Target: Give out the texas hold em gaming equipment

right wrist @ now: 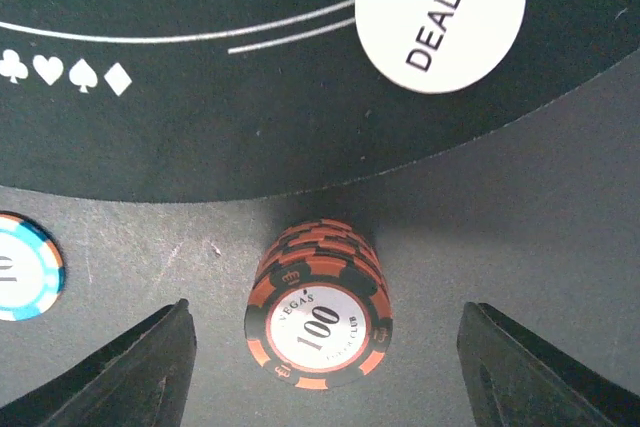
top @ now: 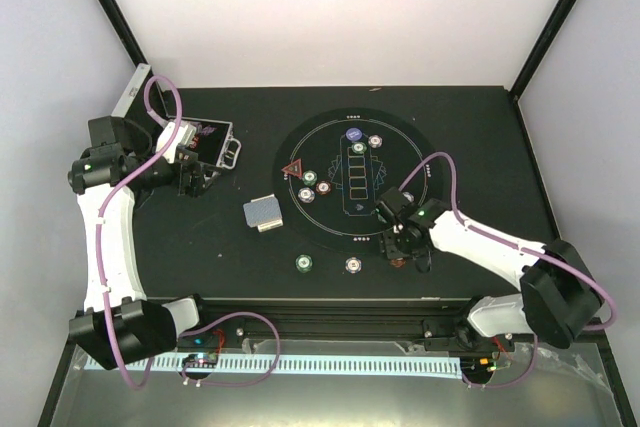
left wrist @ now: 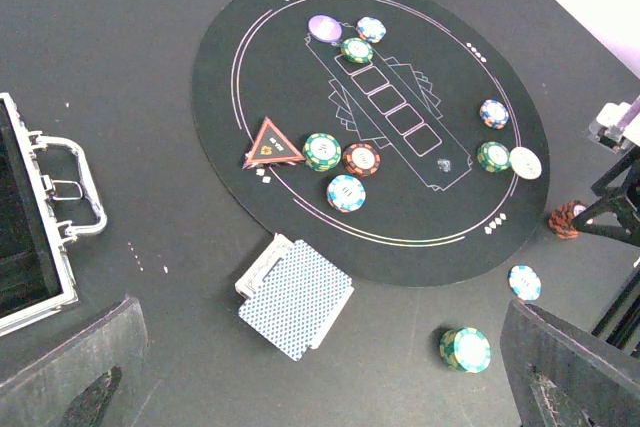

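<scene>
Red chips (right wrist: 318,322), a short upright stack marked 100, stand on the bare surface (right wrist: 150,237) just outside the near rim of the mat (right wrist: 200,97). A narrow strip of surface separates the stack from the rim.

Relation to the right hand (top: 400,252):
- The stack lies directly between the two fingers (right wrist: 130,372), close to centred.
- The hand is wide. Clear surface shows on both sides of the stack, and neither finger touches it.
- The stack is round with a vertical axis, so it needs no particular wrist angle. The line between the fingers runs roughly along the mat rim.

Neighbours:
- The DEALER disc (right wrist: 440,12) lies flat on the mat, beyond the stack and toward one finger, apart from the stack.
- A blue chip (right wrist: 20,267) lies on the surface beside the other finger, off the mat.
- Green chips (top: 303,263) stand farther along the same near rim.

The left hand (top: 192,182) is also wide and holds nothing. It hangs beside the case (top: 215,142), well apart from the stack, with the deck (top: 262,214) lying between it and the mat. The right arm is therefore the nearer arm.

Judgement: the stack appears to occupy a player position at the near right of the mat. If it is to stay there, a straight vertical lift should clear it, since a sideways drift could topple it. If it is to be taken, closing in place should seat it between the fingers.
</scene>
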